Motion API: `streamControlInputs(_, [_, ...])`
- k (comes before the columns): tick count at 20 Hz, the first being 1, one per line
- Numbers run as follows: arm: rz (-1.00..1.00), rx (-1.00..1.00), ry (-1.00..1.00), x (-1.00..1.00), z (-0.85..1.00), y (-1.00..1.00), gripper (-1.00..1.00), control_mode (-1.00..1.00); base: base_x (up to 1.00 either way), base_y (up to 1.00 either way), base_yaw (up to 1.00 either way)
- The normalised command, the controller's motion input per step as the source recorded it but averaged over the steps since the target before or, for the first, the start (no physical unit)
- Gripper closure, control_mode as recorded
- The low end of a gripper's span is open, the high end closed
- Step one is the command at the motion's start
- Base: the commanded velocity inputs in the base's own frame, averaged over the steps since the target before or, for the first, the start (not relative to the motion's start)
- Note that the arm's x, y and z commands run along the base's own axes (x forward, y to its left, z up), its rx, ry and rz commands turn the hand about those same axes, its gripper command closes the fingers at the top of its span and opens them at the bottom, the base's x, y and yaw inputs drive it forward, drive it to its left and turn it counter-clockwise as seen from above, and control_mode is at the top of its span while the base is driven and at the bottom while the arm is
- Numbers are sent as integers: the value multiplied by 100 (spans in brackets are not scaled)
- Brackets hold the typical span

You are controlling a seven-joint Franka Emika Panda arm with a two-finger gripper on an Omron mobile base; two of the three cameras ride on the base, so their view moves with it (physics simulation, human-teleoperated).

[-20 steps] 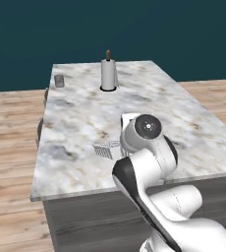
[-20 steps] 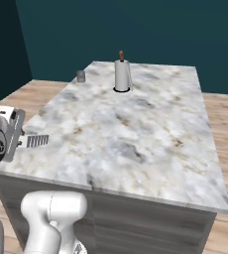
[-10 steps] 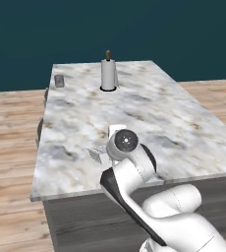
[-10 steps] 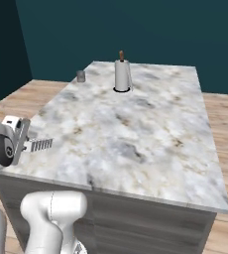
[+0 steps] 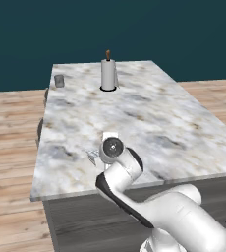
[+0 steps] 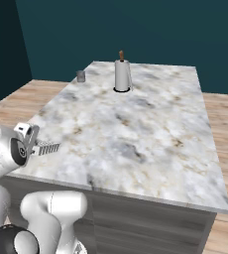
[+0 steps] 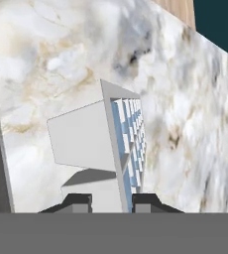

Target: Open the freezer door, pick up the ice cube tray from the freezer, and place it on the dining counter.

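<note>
Near the tabletop's (image 6: 136, 129) near-left corner, the pincer (image 7: 111, 201) holds the ice cube tray (image 7: 117, 144) clamped on edge, just above the marble. Far off stands the paper-towel roll (image 6: 122, 74). Released tilted, the tray could topple off that edge.

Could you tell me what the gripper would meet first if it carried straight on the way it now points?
Likely the white marble dining counter. The gripper holds the small light-grey ice cube tray pointed out over that top, slanting down towards it; depth is hard to judge.
</note>
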Motion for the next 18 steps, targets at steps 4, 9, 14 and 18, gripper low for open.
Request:
streamControlInputs(4, [-6, 5, 9, 28, -42, 9, 100, -100, 0, 0, 0])
streamControlInputs(9, [-4, 5, 7, 33, -46, 6, 100, -100, 0, 0, 0])
streamControlInputs(14, [-3, 3, 7, 36, -57, 14, 100, -100, 0, 0, 0])
streamControlInputs(18, [-2, 2, 6, 14, -30, 19, 100, -100, 0, 0, 0])
